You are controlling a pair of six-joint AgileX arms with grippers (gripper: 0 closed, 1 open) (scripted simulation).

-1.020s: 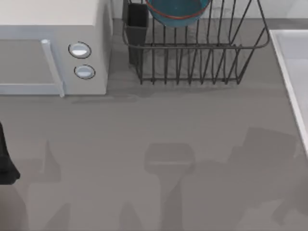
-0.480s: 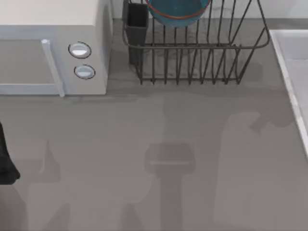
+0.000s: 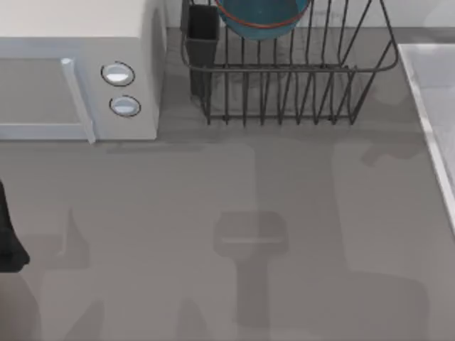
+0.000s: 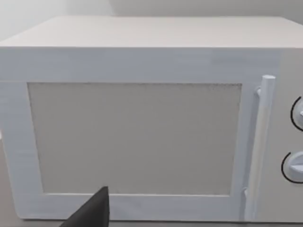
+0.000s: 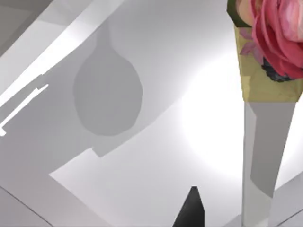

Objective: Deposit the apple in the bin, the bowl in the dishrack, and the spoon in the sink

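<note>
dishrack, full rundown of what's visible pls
The dishrack is dark metal wire, with upright tines along its front and a curved top rail. A black rectangular utensil cup sits on its left corner. It stands on the grey counter at the top view's far edge, between the white microwave and the sink. The blue bowl sits inside it.

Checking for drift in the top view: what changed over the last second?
Only shadows on the table moved: the right-hand one slid from the near right up towards the dishrack and sink. The bowl in the dishrack and the microwave stayed put.
</note>
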